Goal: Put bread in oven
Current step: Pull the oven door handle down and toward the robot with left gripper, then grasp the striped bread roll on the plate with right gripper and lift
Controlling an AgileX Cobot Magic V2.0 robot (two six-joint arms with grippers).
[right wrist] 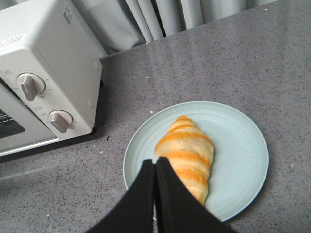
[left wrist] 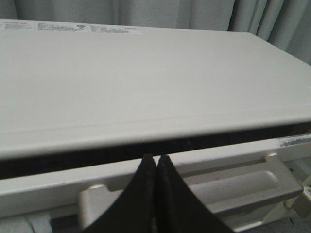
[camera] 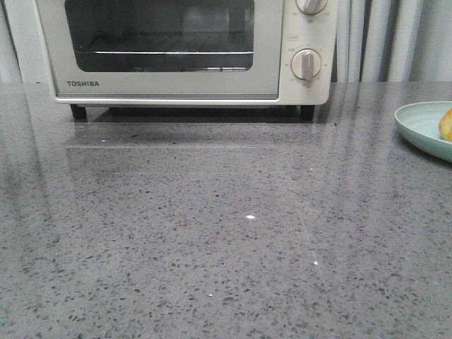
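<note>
The cream-white oven [camera: 296, 42] stands at the back of the table with its glass door up. The bread [right wrist: 187, 150], a golden croissant-shaped roll, lies on a pale blue plate [right wrist: 243, 160] to the oven's right; only its edge [camera: 446, 123] shows in the front view. My left gripper [left wrist: 156, 158] is shut and empty, just above the oven's top [left wrist: 146, 82], its tips over the door's upper edge beside the handle [left wrist: 233, 187]. My right gripper [right wrist: 155, 161] is shut and empty, hovering over the plate's near rim beside the bread. Neither gripper shows in the front view.
The grey speckled table [camera: 226, 233] stretches in front of the oven. The plate [camera: 424, 123] sits at the right edge of the front view. Two round knobs [camera: 306, 63] are on the oven's right side. Grey curtains [right wrist: 160, 19] hang behind.
</note>
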